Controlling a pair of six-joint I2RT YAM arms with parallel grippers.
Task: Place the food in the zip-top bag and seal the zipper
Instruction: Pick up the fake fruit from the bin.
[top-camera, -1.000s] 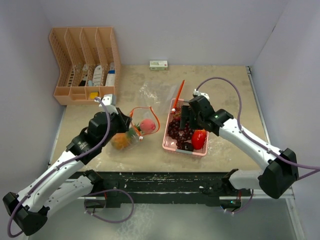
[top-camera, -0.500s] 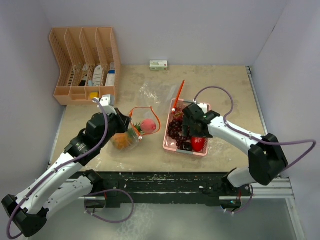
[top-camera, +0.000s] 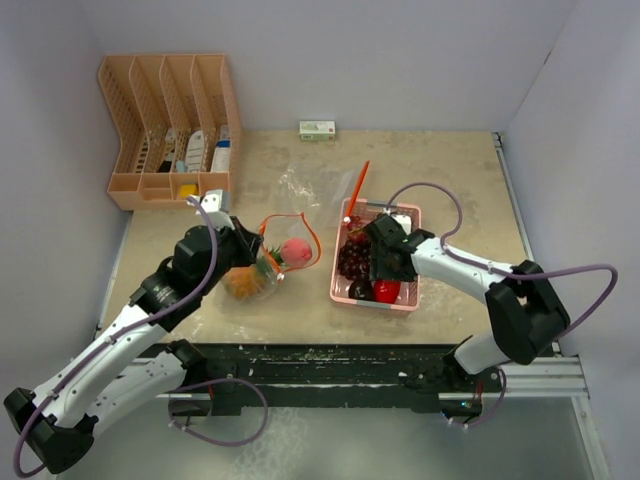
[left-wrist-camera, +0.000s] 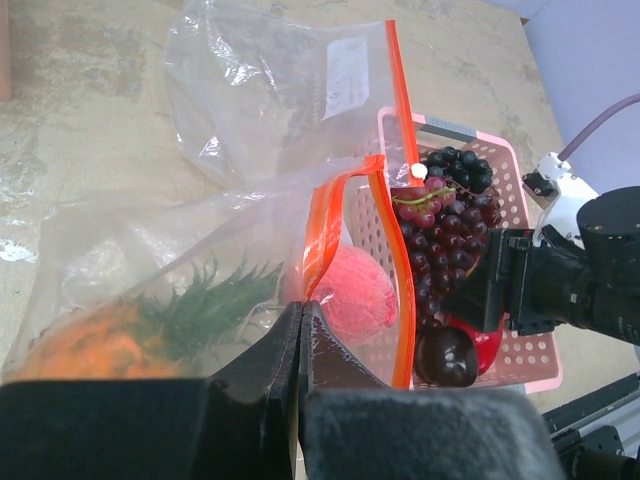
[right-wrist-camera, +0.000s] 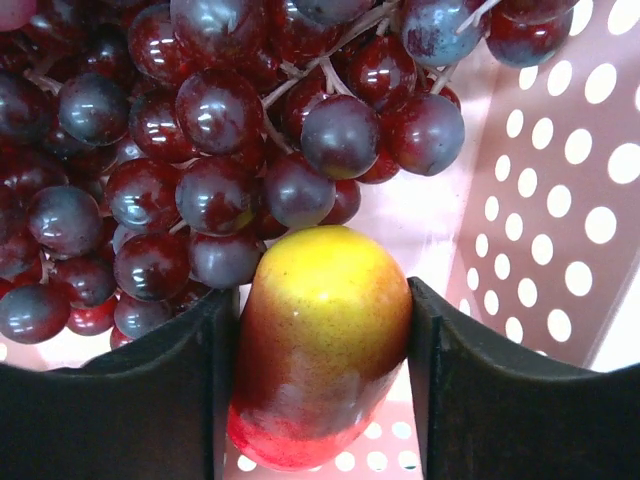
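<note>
Two clear bags: one filled bag (left-wrist-camera: 120, 250), one empty bag (top-camera: 305, 188). One pineapple (top-camera: 240, 283), one peach (left-wrist-camera: 350, 300). One pink tray (top-camera: 408, 300) with two grape bunches, a dark bunch (left-wrist-camera: 455, 168) and a red bunch (left-wrist-camera: 435, 235), one red-and-yellow fruit (right-wrist-camera: 320, 340), one dark round fruit (left-wrist-camera: 447, 357). One orange rack (top-camera: 170, 130), one small box (top-camera: 317, 129).

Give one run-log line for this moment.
left gripper: shut on zip-top bag | right gripper: shut on yellow-red fruit in pink tray | bag holds: pineapple, peach
</note>
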